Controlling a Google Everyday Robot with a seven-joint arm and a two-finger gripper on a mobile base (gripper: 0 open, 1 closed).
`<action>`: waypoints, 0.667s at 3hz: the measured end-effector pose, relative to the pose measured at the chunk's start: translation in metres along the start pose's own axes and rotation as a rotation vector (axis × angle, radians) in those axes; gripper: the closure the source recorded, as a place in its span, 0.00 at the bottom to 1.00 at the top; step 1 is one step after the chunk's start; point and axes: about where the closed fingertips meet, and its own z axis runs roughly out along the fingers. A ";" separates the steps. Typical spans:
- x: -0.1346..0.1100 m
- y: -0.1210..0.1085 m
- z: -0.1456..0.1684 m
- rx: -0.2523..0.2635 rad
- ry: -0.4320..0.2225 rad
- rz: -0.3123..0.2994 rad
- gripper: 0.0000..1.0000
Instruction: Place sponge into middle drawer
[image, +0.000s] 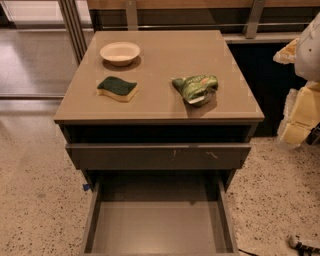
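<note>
The sponge (117, 88), yellow foam with a dark green top, lies on the cabinet top (160, 107), left of centre and in front of the bowl. The middle drawer (159, 230) is pulled out wide below, and its flat grey-brown floor is bare. My gripper (299, 120) shows as white and pale yellow shapes at the right edge, beside the cabinet's right side. It is well away from the sponge and holds nothing that I can see.
A cream bowl (120, 52) stands at the back left of the top. A green-and-white snack bag (196, 88) lies right of centre. The scratched drawer front (159, 156) juts out slightly above the open drawer. Speckled floor (30, 175) surrounds the cabinet.
</note>
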 end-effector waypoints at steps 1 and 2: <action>-0.005 -0.003 0.002 0.010 0.000 -0.009 0.00; -0.024 -0.012 0.017 0.011 -0.010 -0.065 0.00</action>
